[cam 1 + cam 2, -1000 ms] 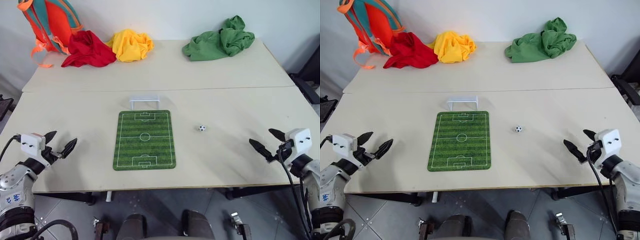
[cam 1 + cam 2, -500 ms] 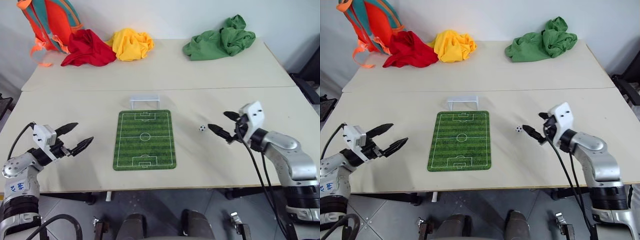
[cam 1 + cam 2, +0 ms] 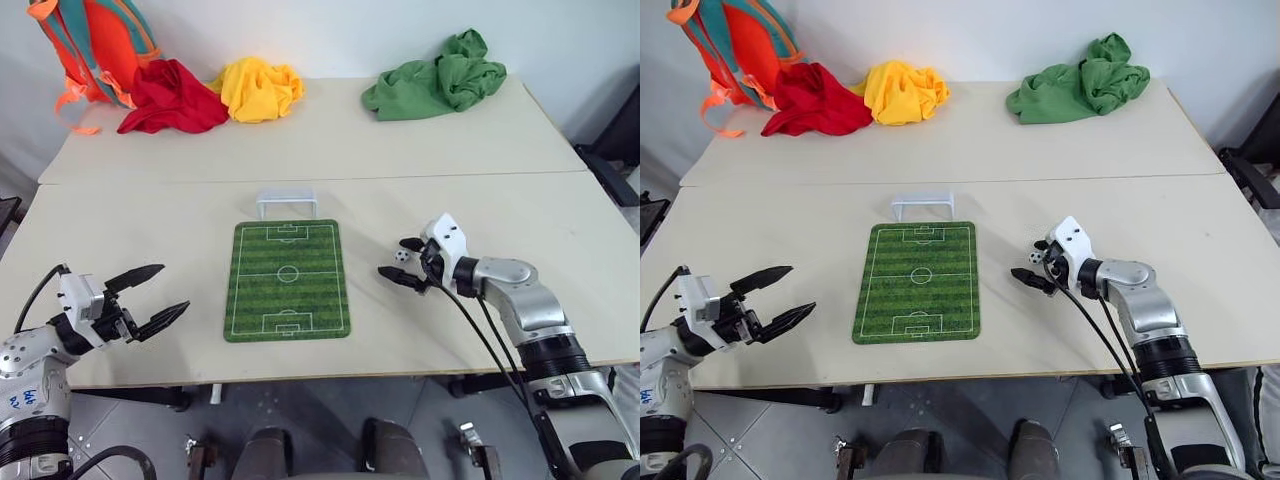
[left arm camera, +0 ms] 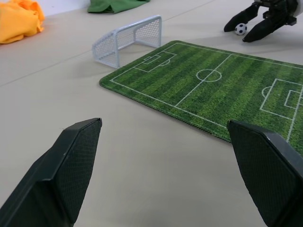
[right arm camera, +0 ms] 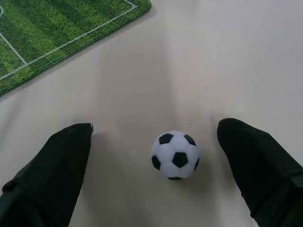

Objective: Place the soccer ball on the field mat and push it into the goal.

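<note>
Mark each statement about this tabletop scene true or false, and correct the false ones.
1. The soccer ball sits between the open fingers of the right tool. True.
2. The ball already lies on the field mat. False: it rests on the bare table, beside the mat.
3. The goal stands at the mat's far end. True.
4. The left tool is shut on the goal. False: it is open, holds nothing and is well short of the mat.
5. The green cloth heap lies on the mat. False: it is at the table's far edge.
</note>
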### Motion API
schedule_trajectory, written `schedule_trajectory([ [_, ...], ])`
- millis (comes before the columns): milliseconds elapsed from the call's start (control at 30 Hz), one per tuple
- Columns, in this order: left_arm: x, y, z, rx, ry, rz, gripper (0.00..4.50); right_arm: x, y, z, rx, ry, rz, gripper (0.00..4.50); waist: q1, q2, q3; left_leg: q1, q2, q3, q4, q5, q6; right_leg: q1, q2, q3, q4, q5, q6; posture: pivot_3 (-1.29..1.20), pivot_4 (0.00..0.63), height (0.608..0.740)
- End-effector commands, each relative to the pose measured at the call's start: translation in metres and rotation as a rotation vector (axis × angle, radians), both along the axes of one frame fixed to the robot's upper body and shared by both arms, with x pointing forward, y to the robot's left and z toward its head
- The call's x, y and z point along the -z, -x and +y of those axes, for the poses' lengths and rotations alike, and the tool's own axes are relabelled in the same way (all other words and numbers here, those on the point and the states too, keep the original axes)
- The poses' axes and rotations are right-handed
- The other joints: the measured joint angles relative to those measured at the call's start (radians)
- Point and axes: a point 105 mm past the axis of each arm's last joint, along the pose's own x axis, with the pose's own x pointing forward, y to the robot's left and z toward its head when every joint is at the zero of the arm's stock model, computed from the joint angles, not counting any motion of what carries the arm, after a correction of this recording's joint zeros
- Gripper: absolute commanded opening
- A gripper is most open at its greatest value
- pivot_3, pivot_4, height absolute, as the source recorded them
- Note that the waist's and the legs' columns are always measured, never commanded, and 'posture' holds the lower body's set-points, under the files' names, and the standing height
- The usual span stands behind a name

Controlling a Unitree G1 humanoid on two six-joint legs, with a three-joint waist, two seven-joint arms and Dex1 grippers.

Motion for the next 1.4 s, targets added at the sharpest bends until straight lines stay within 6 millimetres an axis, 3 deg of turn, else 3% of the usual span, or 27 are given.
schedule_trajectory([
  [33, -0.013, 0.004, 0.004, -0.023, 0.002, -0.057, 4.5, -0.001, 0.001, -0.003, 0.005, -0.002, -0.004, 3.27, -0.003, 0.0, 0.0, 0.0, 0.0, 0.0, 0.0, 0.0, 0.0, 0.0, 0.0, 0.0, 0.0, 0.0, 0.0, 0.0, 0.15, 0.74],
  [267, -0.01, 0.009, 0.001, 0.01, 0.002, -0.044, 4.5, -0.007, 0.008, -0.005, -0.013, -0.005, -0.027, 0.94, -0.004, 0.0, 0.0, 0.0, 0.0, 0.0, 0.0, 0.0, 0.0, 0.0, 0.0, 0.0, 0.0, 0.0, 0.0, 0.0, 0.15, 0.74],
  [300, -0.009, 0.01, -0.001, 0.025, 0.001, -0.037, 4.5, -0.012, 0.008, -0.003, -0.018, -0.015, -0.036, 0.85, -0.004, 0.0, 0.0, 0.0, 0.0, 0.0, 0.0, 0.0, 0.0, 0.0, 0.0, 0.0, 0.0, 0.0, 0.0, 0.0, 0.15, 0.74],
  [400, -0.011, 0.016, -0.007, 0.101, 0.013, -0.056, 4.5, -0.036, 0.01, 0.01, -0.043, -0.084, -0.053, 0.85, -0.004, 0.0, 0.0, 0.0, 0.0, 0.0, 0.0, 0.0, 0.0, 0.0, 0.0, 0.0, 0.0, 0.0, 0.0, 0.0, 0.15, 0.74],
  [500, -0.004, 0.021, -0.007, 0.163, 0.006, -0.022, 4.5, -0.064, 0.034, 0.06, -0.281, -0.027, -0.094, 0.85, -0.004, 0.001, 0.001, 0.0, 0.0, 0.0, 0.0, 0.0, 0.0, 0.0, 0.0, 0.0, 0.0, 0.0, 0.0, 0.0, 0.15, 0.74],
  [633, 0.015, 0.034, -0.014, 0.296, -0.025, 0.06, 4.5, -0.065, 0.068, 0.119, -0.527, 0.016, -0.046, 0.85, -0.015, 0.003, 0.002, 0.0, 0.003, 0.002, 0.0, -0.001, -0.001, -0.004, 0.003, 0.001, 0.003, 0.0, -0.001, 0.0, 0.15, 0.74],
  [800, 0.023, 0.036, -0.022, 0.347, -0.029, 0.079, 4.5, -0.048, 0.095, 0.157, -0.702, 0.064, 0.008, 0.85, 0.0, 0.001, 0.002, -0.003, 0.009, 0.002, 0.004, -0.003, -0.004, -0.004, 0.009, 0.001, 0.002, 0.0, -0.002, 0.0, 0.15, 0.74],
  [900, 0.024, 0.036, -0.024, 0.344, -0.019, 0.072, 4.5, -0.03, 0.105, 0.169, -0.783, 0.142, 0.024, 0.85, -0.004, 0.001, 0.002, -0.003, 0.009, 0.002, 0.006, -0.005, -0.004, -0.004, 0.009, 0.001, 0.002, 0.0, -0.002, 0.0, 0.15, 0.74],
  [1033, 0.026, 0.039, -0.027, 0.334, -0.006, 0.063, 4.5, -0.014, 0.105, 0.186, -0.807, 0.171, 0.034, 0.85, -0.009, 0.001, 0.002, -0.003, 0.009, 0.003, 0.007, -0.005, -0.004, -0.005, 0.009, 0.002, 0.004, 0.0, -0.003, 0.0, 0.15, 0.74],
  [1400, 0.027, 0.045, -0.029, 0.292, 0.019, 0.036, 4.5, -0.005, 0.094, 0.203, -0.83, 0.184, 0.029, 0.85, -0.008, 0.001, 0.002, -0.003, 0.01, 0.005, 0.008, -0.005, -0.004, -0.008, 0.01, 0.005, 0.007, 0.0, -0.004, 0.0, 0.15, 0.74],
])
